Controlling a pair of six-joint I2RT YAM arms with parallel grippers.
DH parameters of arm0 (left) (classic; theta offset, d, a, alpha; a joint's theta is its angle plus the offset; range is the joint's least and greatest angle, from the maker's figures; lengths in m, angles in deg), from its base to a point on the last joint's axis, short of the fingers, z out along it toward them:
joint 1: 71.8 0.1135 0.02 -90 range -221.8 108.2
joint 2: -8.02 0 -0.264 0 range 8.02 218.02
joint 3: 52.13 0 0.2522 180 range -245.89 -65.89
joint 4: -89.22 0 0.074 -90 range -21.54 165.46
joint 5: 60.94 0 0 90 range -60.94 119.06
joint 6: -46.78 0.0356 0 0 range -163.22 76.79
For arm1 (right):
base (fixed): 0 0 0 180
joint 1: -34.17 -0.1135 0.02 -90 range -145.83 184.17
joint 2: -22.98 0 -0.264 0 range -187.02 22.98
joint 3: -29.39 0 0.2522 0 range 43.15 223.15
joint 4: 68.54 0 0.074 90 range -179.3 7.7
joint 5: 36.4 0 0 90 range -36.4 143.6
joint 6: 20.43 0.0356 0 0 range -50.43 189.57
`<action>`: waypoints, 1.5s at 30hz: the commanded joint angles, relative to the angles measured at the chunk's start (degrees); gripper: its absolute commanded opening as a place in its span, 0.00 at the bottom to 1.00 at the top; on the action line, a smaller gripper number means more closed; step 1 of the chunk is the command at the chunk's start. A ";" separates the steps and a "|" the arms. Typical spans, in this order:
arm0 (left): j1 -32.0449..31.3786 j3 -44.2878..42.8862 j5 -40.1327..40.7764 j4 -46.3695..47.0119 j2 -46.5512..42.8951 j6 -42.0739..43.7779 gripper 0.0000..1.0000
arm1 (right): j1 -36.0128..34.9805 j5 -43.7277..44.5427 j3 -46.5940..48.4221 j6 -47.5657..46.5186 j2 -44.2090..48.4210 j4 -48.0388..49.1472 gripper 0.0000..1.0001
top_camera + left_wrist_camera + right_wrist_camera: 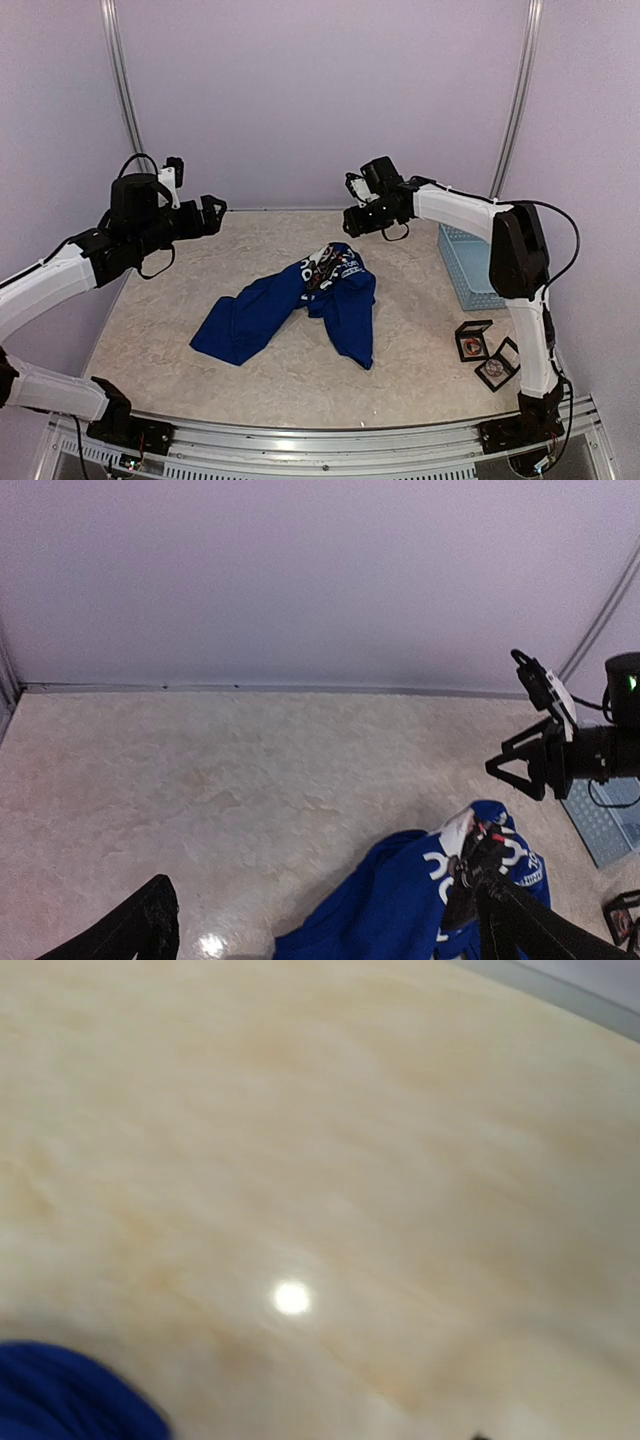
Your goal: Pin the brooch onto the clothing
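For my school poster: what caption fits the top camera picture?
Left gripper and right gripper hang above a table where a crumpled blue T-shirt lies.

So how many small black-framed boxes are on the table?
2. One box lies by the right edge, just nearer than the basket; the other box beside it, nearer still. The shirt could hide more.

I see the whole table (430,350) from above. Left wrist looks across, right closely down; all share the shirt (345,310).

Shirt (340,305) ctr; basket (468,268), boxes (473,341) far R.
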 commanded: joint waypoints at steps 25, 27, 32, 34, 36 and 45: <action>-23.80 16.58 -0.32 -9.83 25.33 -13.11 0.39 | -26.42 17.02 -50.22 24.13 25.37 2.03 0.13; -23.80 16.43 -0.29 -9.64 26.06 -12.83 0.03 | -26.41 18.94 -49.13 23.12 27.59 0.79 0.00; -23.80 12.63 5.00 -12.26 20.28 -12.61 0.00 | -24.91 24.95 -43.90 19.36 34.85 -5.32 0.00; -23.99 10.43 6.17 -14.16 14.05 -11.98 0.00 | -24.49 27.32 -41.93 18.60 38.61 -8.82 0.00; -24.42 8.15 7.65 -17.74 8.50 -11.86 0.00 | -24.36 28.23 -41.10 18.35 43.05 -13.28 0.00; -20.44 -4.26 12.58 -13.91 -3.60 -3.72 0.00 | -7.61 10.30 -42.39 6.34 56.80 1.57 0.00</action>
